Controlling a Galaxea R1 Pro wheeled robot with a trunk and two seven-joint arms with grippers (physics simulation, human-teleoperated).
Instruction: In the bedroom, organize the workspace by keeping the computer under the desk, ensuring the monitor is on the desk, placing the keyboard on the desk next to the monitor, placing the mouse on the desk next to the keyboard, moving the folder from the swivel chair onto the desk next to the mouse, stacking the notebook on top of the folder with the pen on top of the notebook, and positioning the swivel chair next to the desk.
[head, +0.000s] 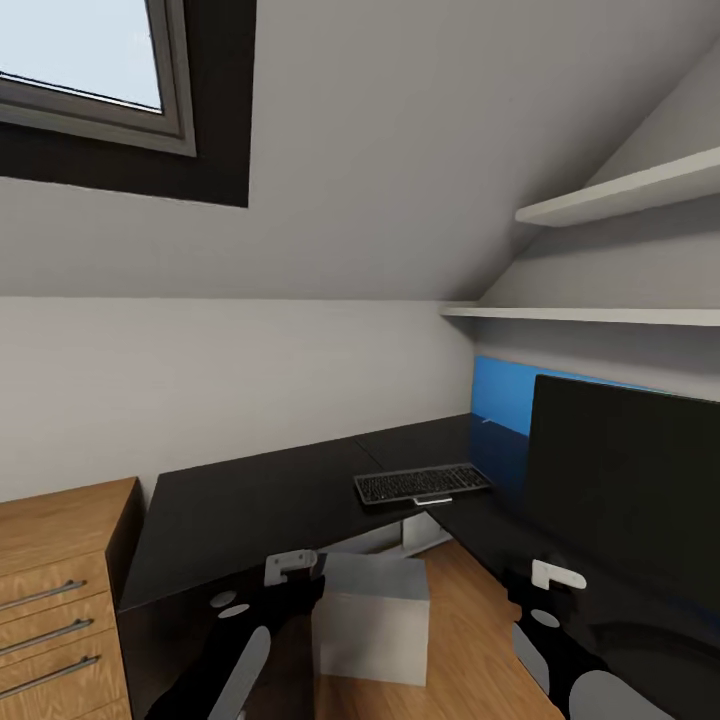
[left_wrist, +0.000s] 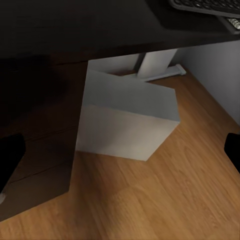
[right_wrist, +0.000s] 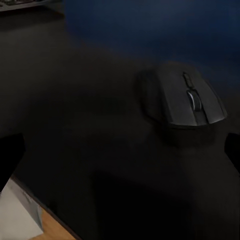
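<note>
The black desk (head: 260, 500) runs along the wall and turns a corner to the right. The keyboard (head: 422, 485) lies at that corner, just left of the monitor (head: 625, 480), which stands on the right wing. The white computer (head: 375, 612) sits on the floor, its back part under the desk top. My left gripper (head: 290, 575) hovers open above the computer (left_wrist: 130, 115), nothing between its fingers (left_wrist: 10, 157). My right gripper (head: 555, 580) is open over the desk, and the dark mouse (right_wrist: 182, 100) lies on the desk top a little ahead of it and off to one side.
A light wooden drawer chest (head: 60, 590) stands against the desk's left end. A white desk leg (left_wrist: 155, 62) rises behind the computer. Two white shelves (head: 620, 195) hang above the monitor, and a blue back panel (head: 500, 395) lines the desk. Wood floor (left_wrist: 190, 190) lies open beside the computer.
</note>
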